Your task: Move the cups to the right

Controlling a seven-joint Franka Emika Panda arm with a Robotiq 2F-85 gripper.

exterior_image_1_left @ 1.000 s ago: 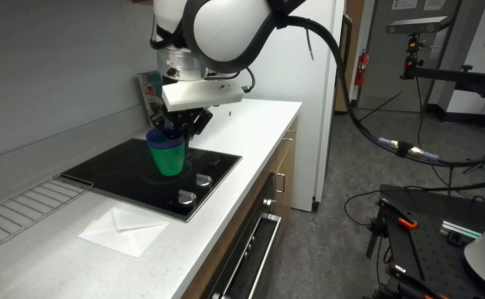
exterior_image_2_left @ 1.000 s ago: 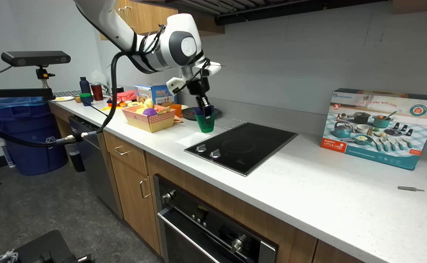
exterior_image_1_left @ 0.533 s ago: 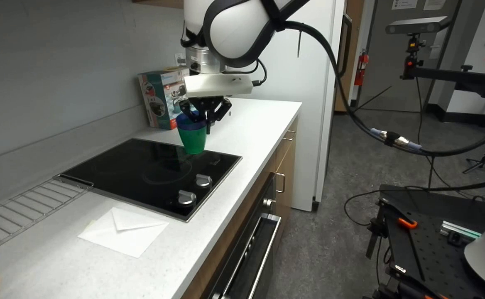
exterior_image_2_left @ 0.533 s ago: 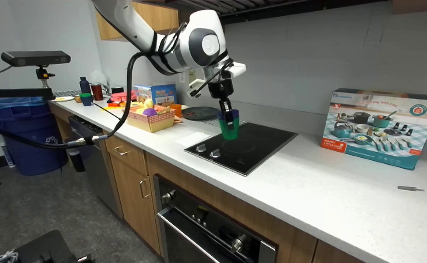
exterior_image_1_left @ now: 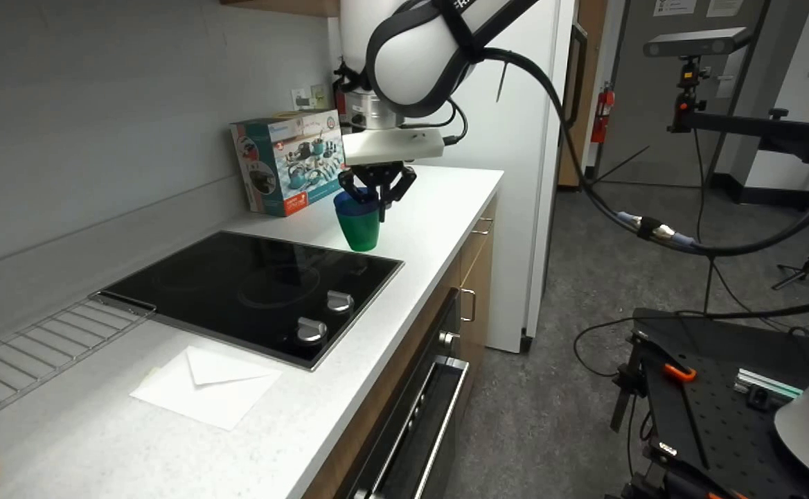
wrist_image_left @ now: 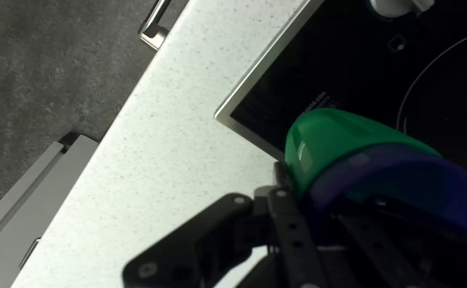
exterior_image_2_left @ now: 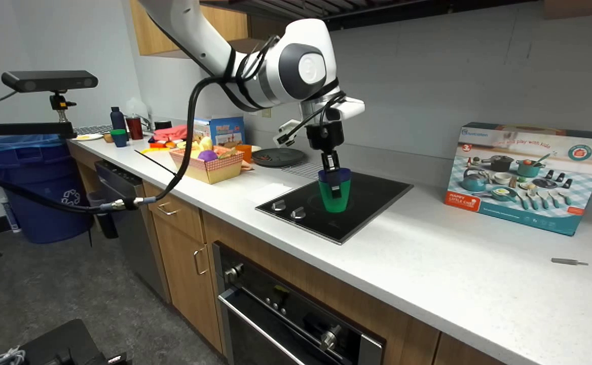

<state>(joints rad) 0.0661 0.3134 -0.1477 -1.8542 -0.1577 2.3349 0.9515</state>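
Observation:
The cups [exterior_image_1_left: 359, 230] are a blue one nested in a tapered green one. They hang roughly upright above the cooktop [exterior_image_1_left: 238, 277] at its edge nearer the toy box. My gripper [exterior_image_1_left: 375, 206] is shut on their wall from above. In the wrist view the cups [wrist_image_left: 337, 138] show below the gripper [wrist_image_left: 317, 192], over the cooktop's corner. One finger [wrist_image_left: 281, 176] lies against the outside of the green cup; the other reaches into the blue cup, its tip dark and hard to see. The cups also show in an exterior view [exterior_image_2_left: 344, 197], in front of the burner ring.
A toy cookware box [exterior_image_2_left: 529, 177] stands on the counter [exterior_image_2_left: 428, 258] past the cooktop, with a thin grey tool [exterior_image_2_left: 569, 261] near it. Cooktop knobs [exterior_image_1_left: 311, 329], an envelope [exterior_image_1_left: 210, 388], a wire rack [exterior_image_1_left: 51, 346] and a food basket [exterior_image_2_left: 207, 170] lie on the other side.
My gripper has carried the cups across the cooktop toward the toy box side, rightward in both exterior views. It has stayed shut on them.

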